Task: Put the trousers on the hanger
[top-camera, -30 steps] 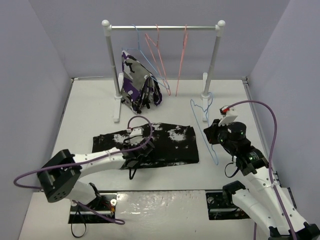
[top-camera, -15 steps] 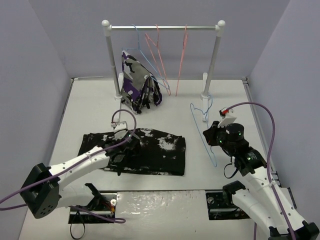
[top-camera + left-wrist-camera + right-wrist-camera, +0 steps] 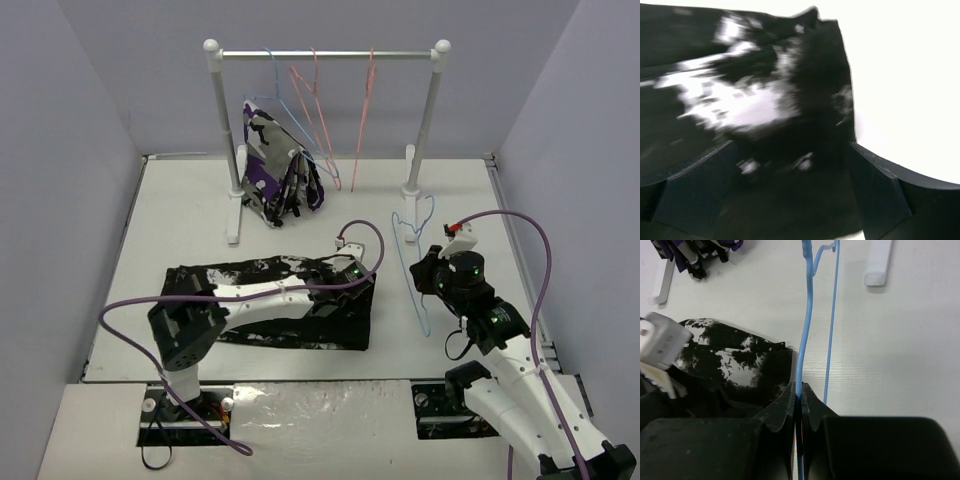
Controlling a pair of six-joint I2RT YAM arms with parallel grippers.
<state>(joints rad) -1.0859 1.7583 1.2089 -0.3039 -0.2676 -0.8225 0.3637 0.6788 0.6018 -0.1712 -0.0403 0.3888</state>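
The black trousers (image 3: pixel 280 325) with white splotches lie folded flat across the middle of the table. My left gripper (image 3: pixel 352 283) hovers over their right edge, open, its fingers (image 3: pixel 695 195) standing wide apart above the fabric (image 3: pixel 765 100); that view is blurred. The light-blue hanger (image 3: pixel 404 262) is held above the table just right of the trousers, hook pointing away. My right gripper (image 3: pixel 428 275) is shut on one of its wires (image 3: pixel 807 315), pinched between the fingertips (image 3: pixel 790 400). The trousers' edge (image 3: pixel 740 365) lies directly left of that grip.
A white clothes rack (image 3: pixel 325 55) stands at the back with pink-red hangers (image 3: pixel 315 110) and another blue hanger (image 3: pixel 280 95) on its rail. A purple, white and black garment (image 3: pixel 275 175) hangs by its left post. A rack foot (image 3: pixel 879 262) sits beyond the hanger.
The trousers slid left across the table. My left arm then swung from their left half to their right edge. The right gripper and hanger turned slightly.
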